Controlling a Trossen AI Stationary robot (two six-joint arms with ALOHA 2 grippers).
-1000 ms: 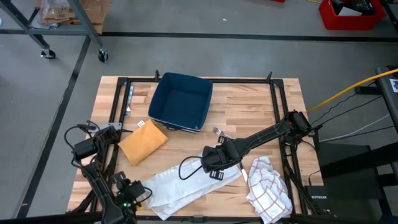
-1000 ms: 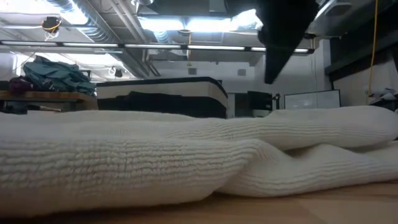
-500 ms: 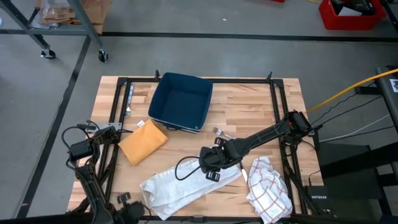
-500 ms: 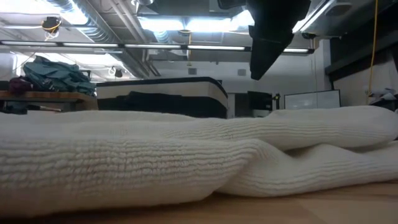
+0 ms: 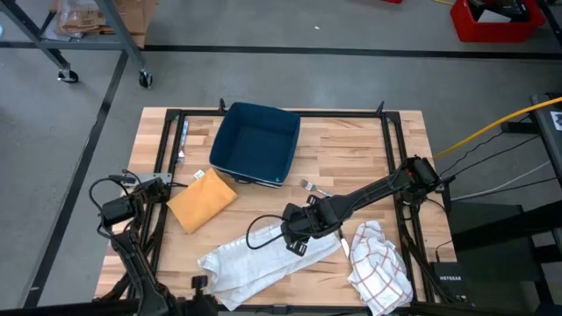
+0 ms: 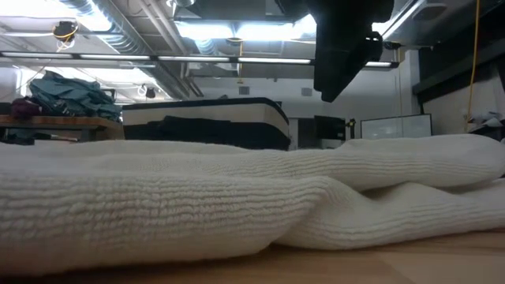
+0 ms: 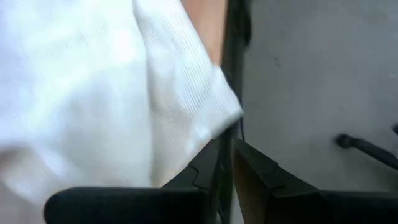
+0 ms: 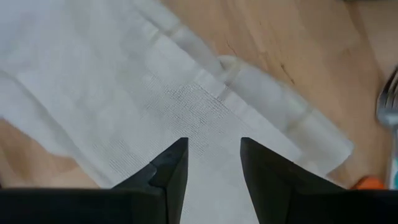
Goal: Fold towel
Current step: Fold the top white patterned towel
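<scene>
A wooden table (image 5: 351, 149) stood on a grey workshop floor, carrying one white towel (image 5: 263, 262) rumpled along its near edge. The right gripper (image 5: 297, 241) hung over the towel's far end with its fingers (image 8: 171, 167) parted and nothing between them, while the left gripper (image 7: 225, 165) sat at the near left corner, its fingers almost together beside the towel's corner, any hold unclear. Around lay one checked cloth (image 5: 379, 263) near the right corner, one mustard cloth (image 5: 202, 200) toward the left edge, one blue bin (image 5: 255, 145) by the far edge, and one fork (image 5: 311, 186).
</scene>
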